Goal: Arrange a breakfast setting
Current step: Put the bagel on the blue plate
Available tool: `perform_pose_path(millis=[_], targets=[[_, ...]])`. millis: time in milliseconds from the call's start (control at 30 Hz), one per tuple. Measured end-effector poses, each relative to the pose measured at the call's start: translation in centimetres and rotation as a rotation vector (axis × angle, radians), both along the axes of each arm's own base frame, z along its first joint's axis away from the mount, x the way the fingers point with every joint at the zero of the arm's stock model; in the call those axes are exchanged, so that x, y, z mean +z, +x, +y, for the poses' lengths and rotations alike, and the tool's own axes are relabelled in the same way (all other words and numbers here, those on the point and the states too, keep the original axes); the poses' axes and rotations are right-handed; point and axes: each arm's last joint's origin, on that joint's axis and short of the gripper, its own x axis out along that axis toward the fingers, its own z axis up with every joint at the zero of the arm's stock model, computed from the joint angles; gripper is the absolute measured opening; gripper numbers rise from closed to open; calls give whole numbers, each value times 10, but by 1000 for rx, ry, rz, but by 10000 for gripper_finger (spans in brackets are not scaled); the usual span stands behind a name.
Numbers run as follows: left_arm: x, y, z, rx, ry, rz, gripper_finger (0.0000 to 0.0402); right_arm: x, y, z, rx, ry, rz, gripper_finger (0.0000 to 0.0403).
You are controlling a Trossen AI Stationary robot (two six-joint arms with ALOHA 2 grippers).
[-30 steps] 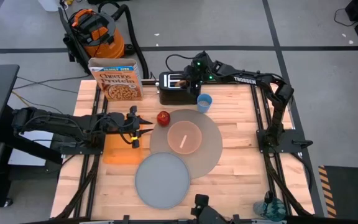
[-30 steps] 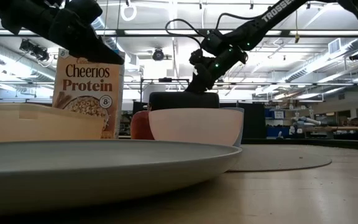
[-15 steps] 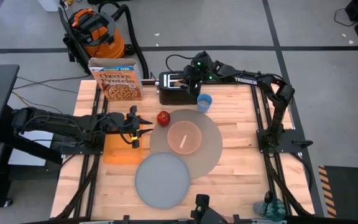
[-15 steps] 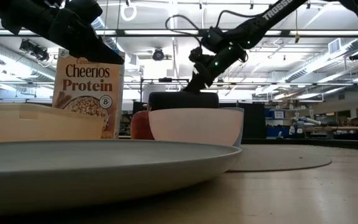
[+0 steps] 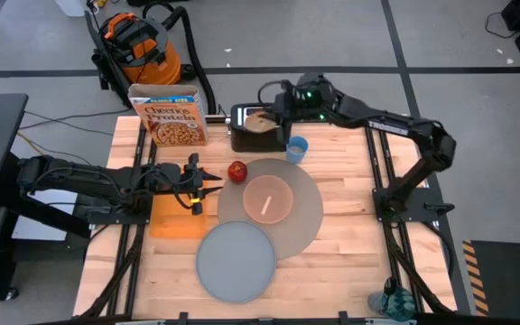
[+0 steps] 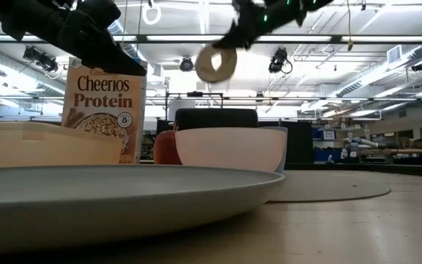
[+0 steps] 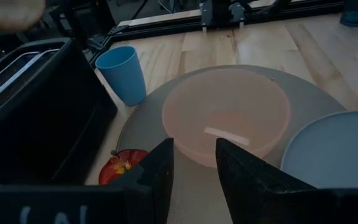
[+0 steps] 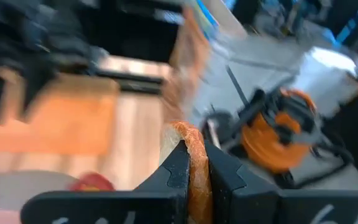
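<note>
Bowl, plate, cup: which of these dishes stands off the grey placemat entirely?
The small blue cup. It stands on bare wood just beyond the placemat, beside the toaster. The pink bowl sits fully on the placemat, and the blue-grey plate overlaps its edge.

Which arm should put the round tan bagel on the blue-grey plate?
The right. Its gripper already grips the round tan bagel, lifted above the black toaster. The left gripper is empty beside the small red-yellow apple. The blue-grey plate lies bare.

Setting: robotics lab, as I read it. Evidence: grey taped floor (image 5: 459,36), orange shop vacuum (image 5: 138,45), ceiling strip lights (image 6: 357,38), wooden surface (image 5: 350,244) on black frame.
</note>
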Motion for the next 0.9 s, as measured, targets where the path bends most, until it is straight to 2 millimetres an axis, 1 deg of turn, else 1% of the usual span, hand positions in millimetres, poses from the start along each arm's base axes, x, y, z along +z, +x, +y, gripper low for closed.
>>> perform_pose_path(millis=[67, 133, 233, 333, 467, 600, 633, 700, 767, 833, 900], targets=[[0, 0, 0, 0, 1, -2, 128, 7, 3, 20, 49, 12, -23, 32], [0, 0, 0, 3, 7, -1, 128, 9, 9, 42, 100, 49, -34, 32], [1, -1, 1, 23, 19, -6, 128, 6, 17, 73, 176, 109, -17, 32], [5, -5, 1, 24, 36, -16, 128, -4, 27, 104, 248, 172, 11, 32], [14, -15, 1, 24, 36, -57, 128, -29, 34, 143, 316, 265, 59, 32], [24, -24, 1, 26, 34, -131, 128, -55, 35, 174, 281, 306, 40, 32], [28, -24, 1, 27, 33, -161, 128, -63, 35, 181, 268, 318, 41, 32], [30, -26, 1, 26, 33, -181, 128, -80, 40, 195, 257, 354, 2, 32], [34, -26, 1, 25, 28, -217, 128, -101, 44, 209, 239, 385, -6, 32], [35, -26, 0, 25, 11, -240, 128, -119, 52, 226, 222, 405, -20, 32], [38, -25, -1, 22, 3, -269, 128, -139, 60, 242, 199, 419, 16, 32]])
